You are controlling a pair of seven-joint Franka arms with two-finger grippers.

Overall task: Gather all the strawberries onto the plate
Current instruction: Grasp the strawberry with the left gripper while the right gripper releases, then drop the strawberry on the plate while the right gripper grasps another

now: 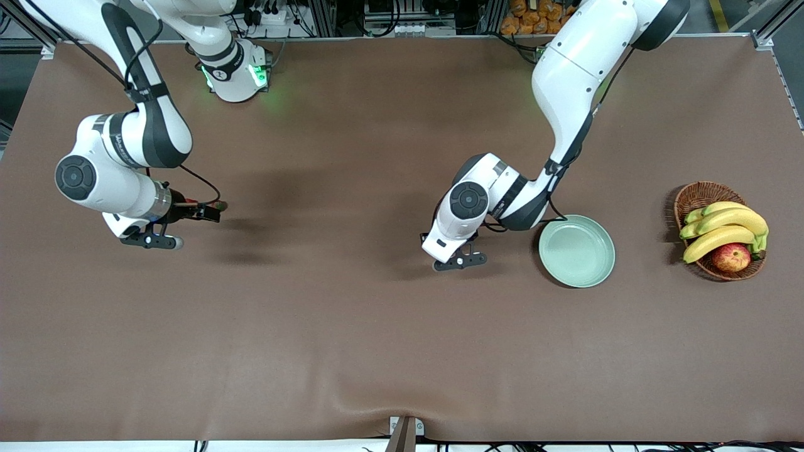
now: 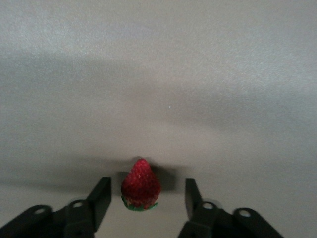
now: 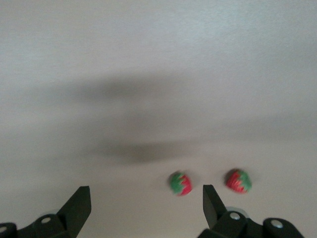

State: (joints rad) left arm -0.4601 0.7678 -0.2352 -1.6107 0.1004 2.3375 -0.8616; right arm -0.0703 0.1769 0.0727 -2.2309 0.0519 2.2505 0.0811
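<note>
The left gripper (image 2: 143, 196) is hanging low over the counter (image 1: 352, 351), just beside the plate (image 1: 576, 250) on the side toward the right arm's end. Its fingers (image 2: 100, 196) are standing apart on either side of one strawberry (image 2: 140, 186), which is lying on the counter with a gap showing at each side, so nothing is being clamped.

The plate is sitting empty between this gripper and a wicker basket (image 1: 697, 196) holding bananas (image 1: 722, 229) and an apple (image 1: 731, 257) at the left arm's end of the counter.

The right gripper (image 3: 146, 203) is hovering over the right arm's end of the counter with its fingers (image 3: 79, 203) spread wide. Two more strawberries (image 3: 181, 183) are lying on the counter under it, one between the fingers and one (image 3: 238, 180) just outside them.
</note>
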